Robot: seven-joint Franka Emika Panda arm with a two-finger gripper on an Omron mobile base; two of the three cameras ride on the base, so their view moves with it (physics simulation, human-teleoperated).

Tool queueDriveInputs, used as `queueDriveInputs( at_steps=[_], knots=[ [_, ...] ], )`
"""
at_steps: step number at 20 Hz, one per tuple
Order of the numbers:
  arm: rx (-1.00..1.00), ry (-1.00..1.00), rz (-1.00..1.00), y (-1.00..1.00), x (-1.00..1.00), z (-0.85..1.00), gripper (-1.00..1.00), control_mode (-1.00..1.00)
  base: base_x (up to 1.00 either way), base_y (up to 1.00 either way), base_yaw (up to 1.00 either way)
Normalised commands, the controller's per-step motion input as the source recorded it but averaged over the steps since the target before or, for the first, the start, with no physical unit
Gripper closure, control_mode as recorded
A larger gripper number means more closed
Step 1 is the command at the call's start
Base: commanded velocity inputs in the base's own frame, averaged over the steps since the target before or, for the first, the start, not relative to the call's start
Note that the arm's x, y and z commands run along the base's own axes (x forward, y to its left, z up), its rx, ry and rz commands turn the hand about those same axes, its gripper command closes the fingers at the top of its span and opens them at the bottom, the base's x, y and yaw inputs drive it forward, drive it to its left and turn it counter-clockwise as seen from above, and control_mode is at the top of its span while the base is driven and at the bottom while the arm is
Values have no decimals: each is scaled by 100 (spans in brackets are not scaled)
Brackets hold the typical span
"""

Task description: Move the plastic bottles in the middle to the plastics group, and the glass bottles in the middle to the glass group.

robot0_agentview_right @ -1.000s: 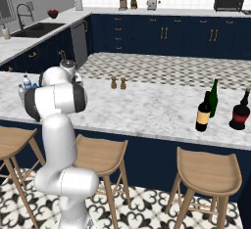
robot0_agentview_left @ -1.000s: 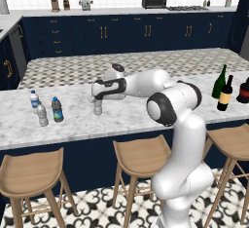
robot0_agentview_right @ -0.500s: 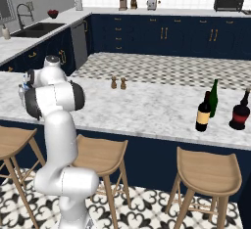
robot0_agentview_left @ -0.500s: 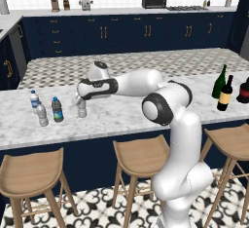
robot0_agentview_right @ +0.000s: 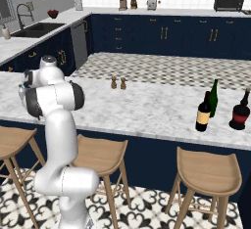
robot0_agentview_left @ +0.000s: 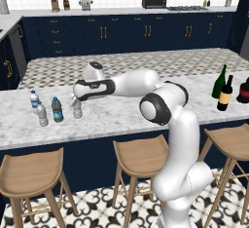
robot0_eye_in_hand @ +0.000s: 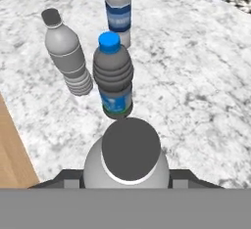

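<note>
Kitchen island, marble table (robot0_agentview_left: 121,120): my tool (robot0_agentview_left: 77,104) is clamped on the grey bottle (robot0_eye_in_hand: 128,160), upright, just beside the plastics. Best lowered straight, w/o nudging the blue-cap bottle (robot0_eye_in_hand: 113,74) ahead. Count: 4 plastic bottles incl. mine; 3 glass bottles (robot0_agentview_left: 226,91) at far end.

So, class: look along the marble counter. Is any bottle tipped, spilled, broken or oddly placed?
Nothing stands out. The blue-capped bottle, grey bottle and blue-and-white-labelled bottle stand upright, nothing spilled. The pincer grips another grey bottle, also upright.
</note>
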Motion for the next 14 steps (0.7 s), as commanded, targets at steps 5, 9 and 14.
queueDriveInputs(
  at_steps=[5,9,14],
  knots=[
    [0,0,8,26,1,-1,100,-100,0,0,0],
    [0,0,8,11,3,-4,100,-100,0,0,0],
    [0,0,5,0,15,0,100,-100,0,0,0]
  ],
)
